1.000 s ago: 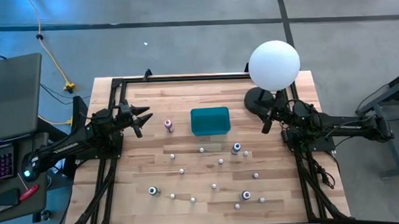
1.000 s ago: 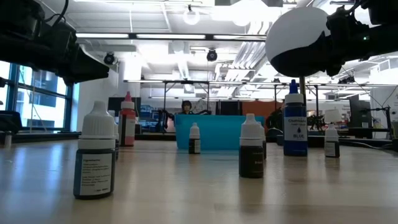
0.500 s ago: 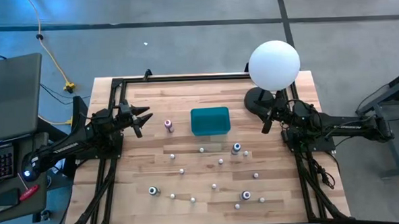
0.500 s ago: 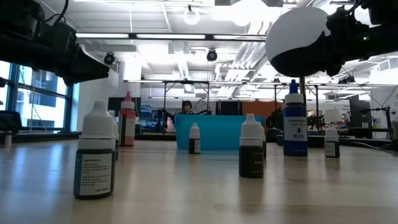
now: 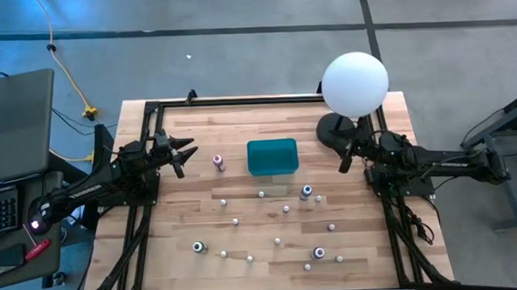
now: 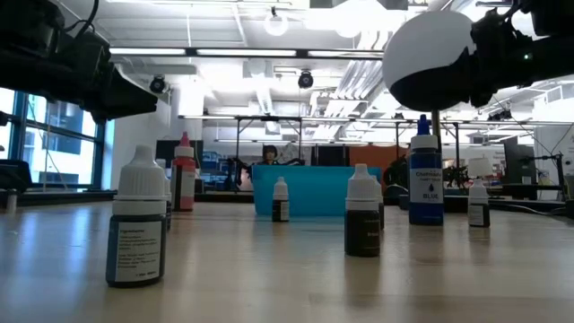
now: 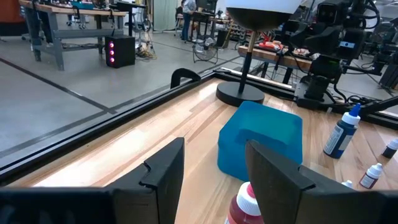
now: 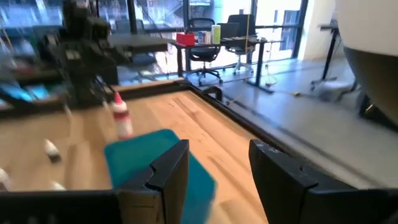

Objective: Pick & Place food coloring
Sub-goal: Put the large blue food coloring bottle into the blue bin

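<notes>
Several thumb-sized food coloring bottles with white caps stand upright on their bases, scattered over the wooden table's near half, among them one (image 5: pixel 236 222) and a dark one (image 6: pixel 136 220). A taller pink bottle (image 5: pixel 217 163) stands left of the teal box (image 5: pixel 272 157), and a taller blue bottle (image 5: pixel 306 193) stands near and right of it. My left gripper (image 5: pixel 184 153) hovers open at the table's left side, with the pink bottle's cap (image 7: pixel 245 208) just ahead of its fingers. My right gripper (image 5: pixel 345 159) hovers open at the right, beside the lamp base.
The white globe lamp (image 5: pixel 355 85) stands on a dark round base (image 5: pixel 332 129) at the far right, close to my right arm. A black frame (image 5: pixel 239 100) runs along the table's far and side edges. My left arm and the frame's side rail lie between the pink bottle and the left edge.
</notes>
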Motion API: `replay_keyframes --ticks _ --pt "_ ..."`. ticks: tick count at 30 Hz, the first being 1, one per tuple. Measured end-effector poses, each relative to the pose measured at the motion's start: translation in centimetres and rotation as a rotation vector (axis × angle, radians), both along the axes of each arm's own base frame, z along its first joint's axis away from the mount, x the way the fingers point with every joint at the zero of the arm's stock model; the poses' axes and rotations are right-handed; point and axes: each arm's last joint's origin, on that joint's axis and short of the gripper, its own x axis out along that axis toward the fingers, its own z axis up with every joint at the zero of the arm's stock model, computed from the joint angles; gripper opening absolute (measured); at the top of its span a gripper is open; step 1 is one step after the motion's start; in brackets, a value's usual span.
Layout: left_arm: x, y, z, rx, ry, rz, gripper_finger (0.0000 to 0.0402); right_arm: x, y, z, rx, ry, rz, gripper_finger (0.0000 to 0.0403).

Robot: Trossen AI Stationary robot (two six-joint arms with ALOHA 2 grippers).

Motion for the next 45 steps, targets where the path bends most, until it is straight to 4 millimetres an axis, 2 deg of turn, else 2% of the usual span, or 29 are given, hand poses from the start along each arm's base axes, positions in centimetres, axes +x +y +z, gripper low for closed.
replay_keyframes --ticks 4,9,15,23,32,39,45 --pt "0.0 0.0 0.0 0.001 -0.001 0.007 0.0168 0.0 0.0 -0.1 -0.148 0.084 -0.001 0.0165" --pt "0.0 0.0 0.0 0.001 -0.001 0.008 0.0168 0.0 0.0 0.0 -0.163 0.084 0.0 0.0162" --pt "0.1 -0.2 0.0 -0.034 -0.015 -0.067 0.0168 0.1 0.2 0.3 0.166 -0.114 0.064 0.0158" --pt "0.1 -0.3 0.0 -0.164 -0.07 -0.094 0.0168 0.2 0.3 0.5 0.296 -0.183 0.107 0.0162" --pt "0.2 -0.4 0.0 -0.238 -0.099 -0.129 0.0168 2.4 2.0 -0.5 0.408 -0.057 0.566 0.0145" --pt "0.2 -0.5 0.0 -0.284 -0.114 -0.162 0.0168 4.8 5.2 -2.2 0.286 0.045 0.751 0.0134" --pt "0.2 -0.4 0.0 -0.287 -0.121 -0.133 0.0168 6.0 6.4 -3.9 0.118 0.131 0.627 0.0134"
